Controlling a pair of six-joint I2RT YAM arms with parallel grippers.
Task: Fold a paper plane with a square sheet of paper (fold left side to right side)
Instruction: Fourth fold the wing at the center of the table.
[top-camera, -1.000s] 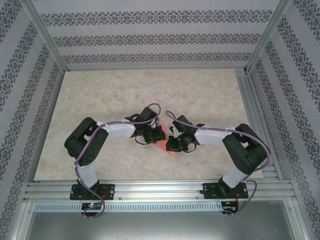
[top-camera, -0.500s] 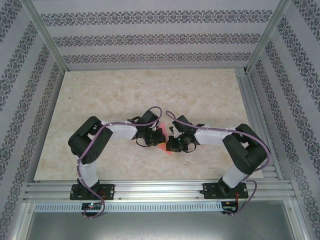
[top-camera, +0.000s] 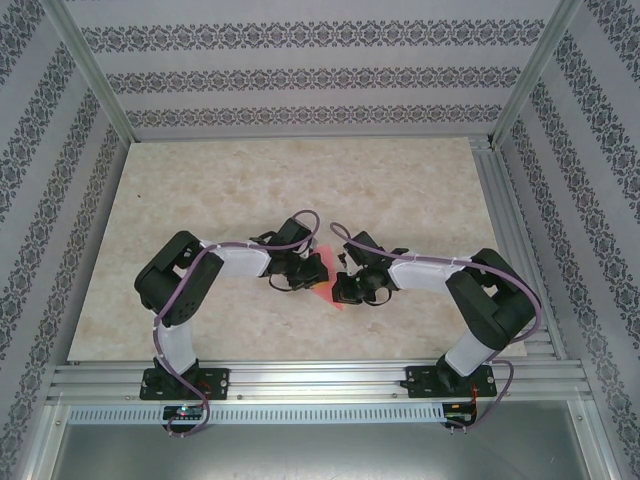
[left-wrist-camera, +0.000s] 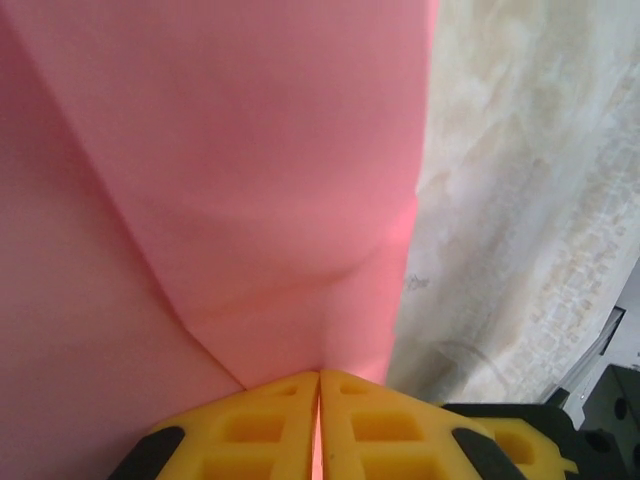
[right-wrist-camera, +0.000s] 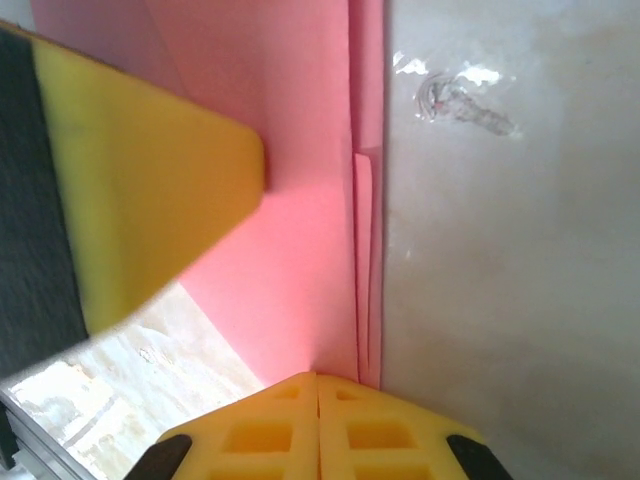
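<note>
The square sheet of paper (top-camera: 333, 299) is pinkish-red and folded, with layered edges, and lies on the table between both arms. My left gripper (top-camera: 311, 272) is slightly open, its yellow tips (left-wrist-camera: 319, 375) touching the paper (left-wrist-camera: 220, 150) where a crease meets the fold edge. My right gripper (top-camera: 346, 289) is shut, its tips (right-wrist-camera: 318, 377) set on the paper (right-wrist-camera: 300, 260) just beside the stacked fold edges. The left gripper's yellow finger (right-wrist-camera: 150, 190) lies across the paper in the right wrist view. Both grippers hide most of the sheet from above.
The marbled table top (top-camera: 300, 180) stretches open behind and to both sides of the arms. An aluminium rail (top-camera: 320, 378) runs along the near edge, and patterned walls (top-camera: 300, 80) enclose the table.
The left arm has drawn slightly to the right and its gripper has shifted a little on the paper. The right gripper stays almost still. The left stays slightly open and the right shut.
</note>
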